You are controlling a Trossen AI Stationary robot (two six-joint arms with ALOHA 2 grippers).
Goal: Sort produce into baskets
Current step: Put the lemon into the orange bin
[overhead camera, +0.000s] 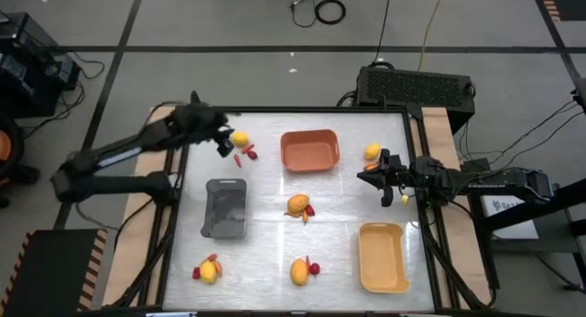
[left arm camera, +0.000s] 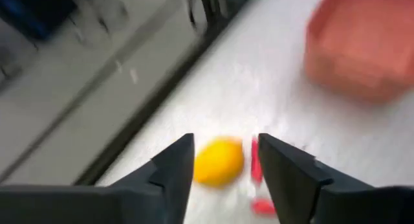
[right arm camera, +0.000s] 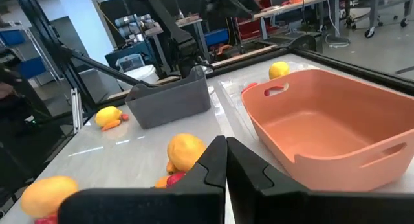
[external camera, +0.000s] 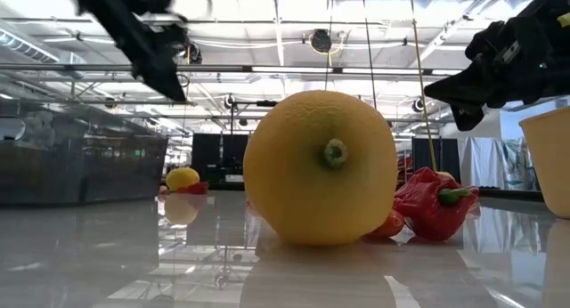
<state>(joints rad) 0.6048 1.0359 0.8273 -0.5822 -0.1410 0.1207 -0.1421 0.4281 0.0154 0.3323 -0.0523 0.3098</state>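
My left gripper [overhead camera: 225, 145] hovers over worktop [overhead camera: 265, 221] far-left corner, fingers [left arm camera: 174, 169] about half open, empty, yellow fruit [overhead camera: 240, 139] and red chili pieces [overhead camera: 248, 154] just beside. My right gripper [overhead camera: 385, 190] sits near right edge, fingers [right arm camera: 210, 160] pressed together, holding nothing I can see. Orange basket [overhead camera: 309, 150] far centre, grey basket [overhead camera: 226, 208] left of middle, yellow basket [overhead camera: 383, 256] near right. More fruit scattered: centre [overhead camera: 298, 204], near edge [overhead camera: 300, 272], near-left [overhead camera: 209, 272], far right [overhead camera: 373, 152].

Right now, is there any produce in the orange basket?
No, in the high view the orange basket holds nothing, only its bare floor showing, and every fruit lies out on the table.
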